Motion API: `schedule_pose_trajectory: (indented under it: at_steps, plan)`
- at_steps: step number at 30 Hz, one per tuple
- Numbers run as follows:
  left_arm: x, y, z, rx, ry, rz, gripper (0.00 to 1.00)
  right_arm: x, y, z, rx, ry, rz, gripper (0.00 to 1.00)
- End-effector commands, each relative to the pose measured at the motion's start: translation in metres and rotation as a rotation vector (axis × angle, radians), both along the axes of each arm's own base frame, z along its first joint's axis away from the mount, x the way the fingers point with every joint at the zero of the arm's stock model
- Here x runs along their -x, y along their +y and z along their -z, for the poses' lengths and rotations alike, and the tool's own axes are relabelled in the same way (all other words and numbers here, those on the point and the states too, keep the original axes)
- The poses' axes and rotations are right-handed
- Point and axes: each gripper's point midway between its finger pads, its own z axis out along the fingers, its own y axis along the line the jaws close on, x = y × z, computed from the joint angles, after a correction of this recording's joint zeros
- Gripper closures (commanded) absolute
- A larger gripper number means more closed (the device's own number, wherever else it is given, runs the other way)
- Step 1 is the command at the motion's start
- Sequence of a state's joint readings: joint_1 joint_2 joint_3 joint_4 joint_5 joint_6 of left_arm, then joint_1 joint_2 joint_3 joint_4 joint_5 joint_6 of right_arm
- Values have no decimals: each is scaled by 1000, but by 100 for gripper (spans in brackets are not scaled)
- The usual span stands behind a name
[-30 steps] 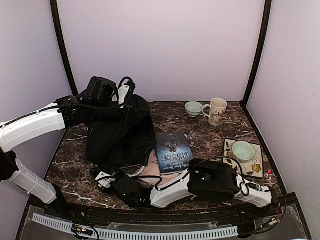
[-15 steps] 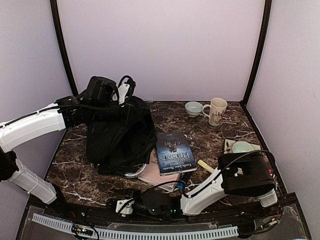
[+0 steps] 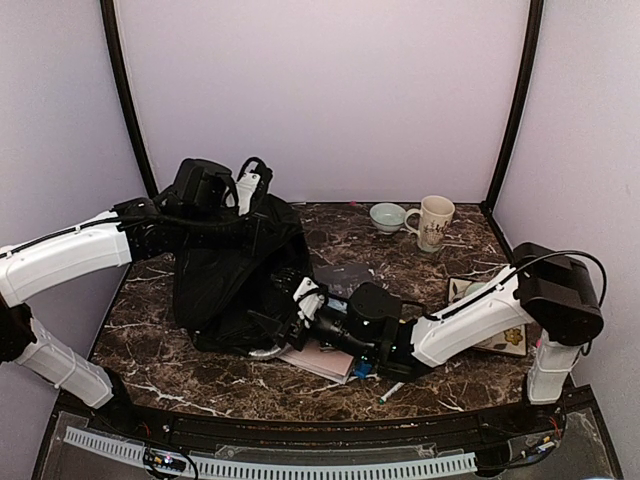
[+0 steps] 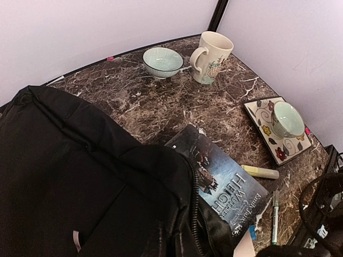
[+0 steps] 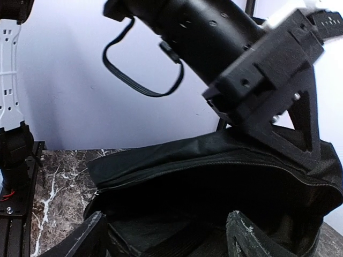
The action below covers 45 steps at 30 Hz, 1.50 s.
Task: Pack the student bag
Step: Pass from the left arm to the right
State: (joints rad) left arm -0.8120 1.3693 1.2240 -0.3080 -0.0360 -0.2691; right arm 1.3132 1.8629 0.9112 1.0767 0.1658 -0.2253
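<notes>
since a second ago the right arm has swung up off the near edge of the table and now stretches leftward across the middle of the top view, and its jaws have gone from pressed together to spread. the right gripper (image 3: 295, 312) sits at the mouth of the student bag (image 3: 235, 270), just left of centre. in the right wrist view its two fingers (image 5: 88, 235) stand wide apart along the bottom edge with nothing between them, facing the dark, unzipped opening.

the bag lies in a heap in the left half of the marble table (image 3: 420, 260). the left gripper (image 3: 248, 200), upper left in the top view, is pinched shut on the bag's upper lip and holds it raised.

a dark-covered book (image 4: 225, 182) lies just right of the bag, one corner under its edge, on top of a pink notebook (image 3: 320, 357). a yellow highlighter (image 4: 260, 171) and a pen (image 4: 275, 217) lie near the book. a mug (image 3: 435, 220) and a small bowl (image 3: 387, 215) stand at the upper right, and a patterned plate (image 4: 262, 115) carries another bowl (image 4: 286, 119).
</notes>
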Motion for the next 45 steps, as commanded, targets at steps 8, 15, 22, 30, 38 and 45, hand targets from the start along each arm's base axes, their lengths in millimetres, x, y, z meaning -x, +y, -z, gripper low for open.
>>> schedule_pose_trajectory:
  at_steps: [8,15,22,30,38,45]
  plan:
    - [15,-15,-58,194,-47,82,100,-9,30,-14,-135,170,-114,24]
    - [23,-21,-59,218,-19,129,100,-14,45,-12,-130,173,-130,33]
    - [29,-20,-51,223,-1,144,100,-22,54,-15,-135,162,-116,72]
    - [34,3,-42,187,-5,77,97,-32,53,-21,-146,103,-84,100]
    - [51,56,-24,166,-9,-75,24,-51,44,-32,-117,9,-11,100]
    - [67,105,6,81,14,-238,17,-72,43,-28,-80,7,17,100]
